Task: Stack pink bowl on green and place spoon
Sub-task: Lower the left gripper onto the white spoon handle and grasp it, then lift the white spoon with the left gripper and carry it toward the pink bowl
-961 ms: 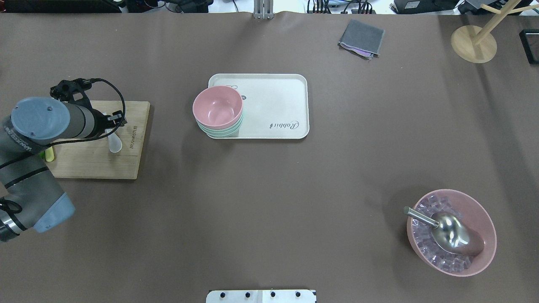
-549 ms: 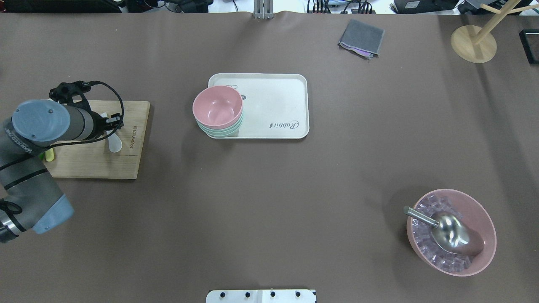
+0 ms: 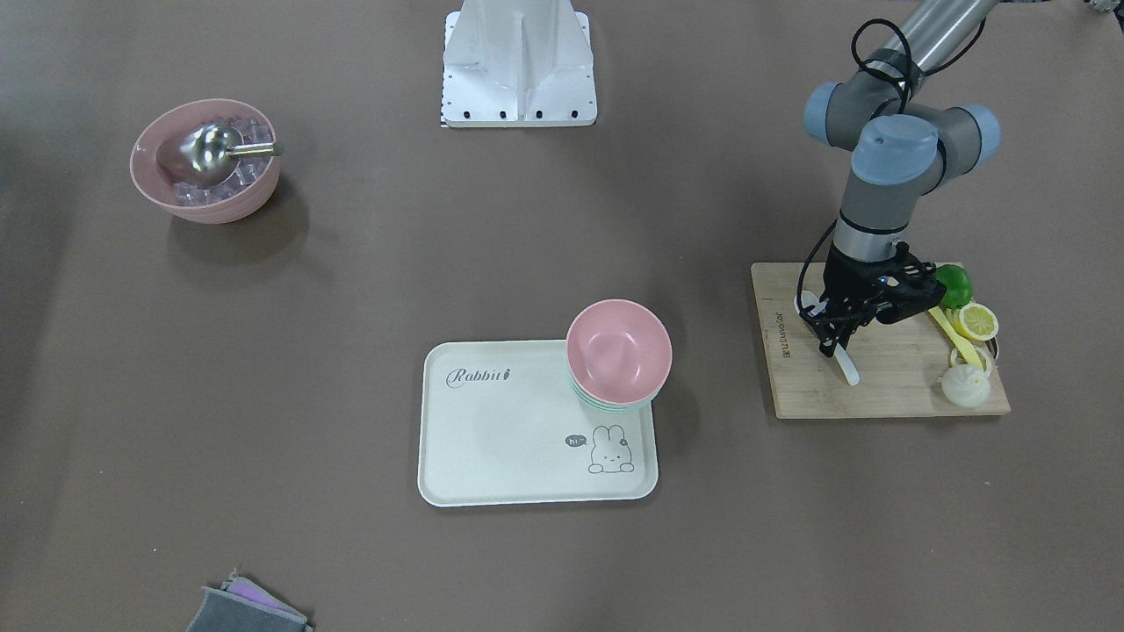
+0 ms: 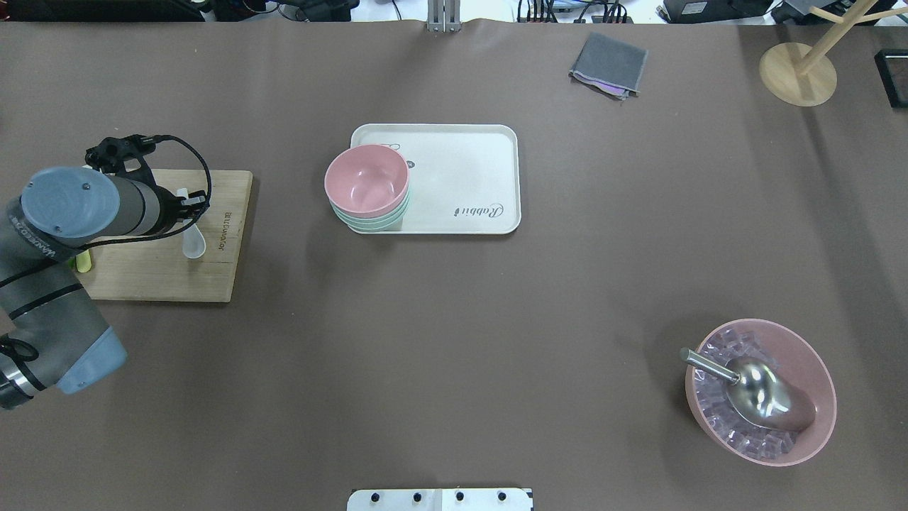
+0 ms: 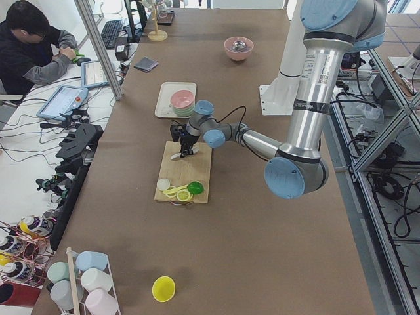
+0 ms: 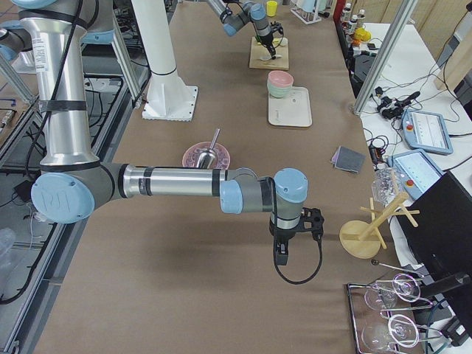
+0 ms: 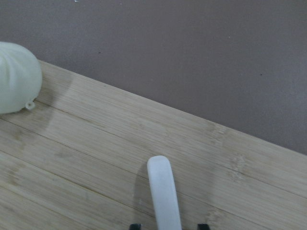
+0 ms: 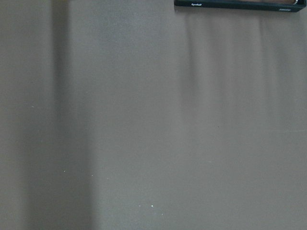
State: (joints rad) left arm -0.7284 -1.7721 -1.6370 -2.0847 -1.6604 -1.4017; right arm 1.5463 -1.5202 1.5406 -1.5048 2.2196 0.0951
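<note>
The pink bowl (image 4: 367, 179) sits stacked on the green bowls (image 4: 376, 221) at the near left corner of the cream tray (image 4: 461, 177). The white spoon (image 4: 193, 241) lies flat on the wooden cutting board (image 4: 156, 277). My left gripper (image 3: 830, 338) is down over the spoon's handle. In the left wrist view the handle (image 7: 164, 191) lies between the two fingertips and the gripper has closed on it. My right gripper (image 6: 280, 258) shows in the exterior right view, far from the tray. It is open.
A lime (image 3: 955, 283), a lemon half (image 3: 976, 320) and a white bun (image 3: 964, 386) sit on the board's far end. A large pink bowl of ice with a metal scoop (image 4: 759, 390), a grey cloth (image 4: 608, 64) and a wooden stand (image 4: 798, 71) lie on the right.
My left arm has shifted very slightly over the spoon's handle. The spoon, the bowls and the tray have not moved.
</note>
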